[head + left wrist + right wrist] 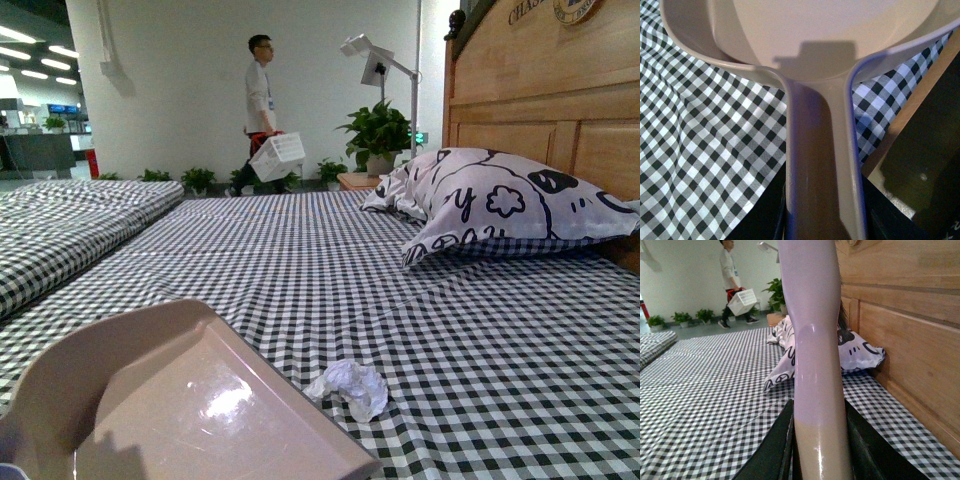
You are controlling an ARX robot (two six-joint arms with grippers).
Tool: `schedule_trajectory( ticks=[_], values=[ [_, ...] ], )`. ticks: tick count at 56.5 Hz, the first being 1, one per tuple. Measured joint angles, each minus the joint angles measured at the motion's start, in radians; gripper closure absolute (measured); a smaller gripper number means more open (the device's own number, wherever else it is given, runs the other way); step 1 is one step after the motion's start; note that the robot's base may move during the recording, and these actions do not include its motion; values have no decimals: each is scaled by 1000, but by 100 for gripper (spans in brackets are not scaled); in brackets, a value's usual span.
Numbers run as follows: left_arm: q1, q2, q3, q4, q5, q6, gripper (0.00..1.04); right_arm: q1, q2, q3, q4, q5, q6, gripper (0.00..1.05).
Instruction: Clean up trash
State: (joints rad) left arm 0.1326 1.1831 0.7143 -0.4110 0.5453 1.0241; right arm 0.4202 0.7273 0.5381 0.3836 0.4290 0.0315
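Note:
The trash (349,386), a small crumpled wad of white tissue, lies on the checked bed sheet (300,260) just right of the dustpan's front lip. The pale pinkish dustpan (170,400) fills the lower left of the front view, its pan empty. My left gripper (822,220) is shut on the dustpan handle (820,165), which runs up to the pan (815,30). My right gripper (819,450) is shut on the brush handle (815,340), a pale lilac and beige shaft standing upright. The brush's bristles are mostly out of view. Neither gripper shows in the front view.
A black-and-white printed pillow (500,205) lies against the wooden headboard (550,100) at the right. A second checked bed (60,225) stands at the left. Far back, a person (262,110) carries a white basket past potted plants (378,135) and a lamp.

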Motion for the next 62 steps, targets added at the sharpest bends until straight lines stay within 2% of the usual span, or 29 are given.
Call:
schedule_trajectory(
  ticks=[24, 41, 62],
  values=[
    [-19, 121, 33, 31, 12, 17, 78, 0, 0, 0, 0, 0, 0, 82],
    [-40, 212, 124, -57, 14, 14, 78, 0, 0, 0, 0, 0, 0, 82],
    [-45, 272, 143, -72, 3, 26, 78, 0, 0, 0, 0, 0, 0, 82]
  ],
)
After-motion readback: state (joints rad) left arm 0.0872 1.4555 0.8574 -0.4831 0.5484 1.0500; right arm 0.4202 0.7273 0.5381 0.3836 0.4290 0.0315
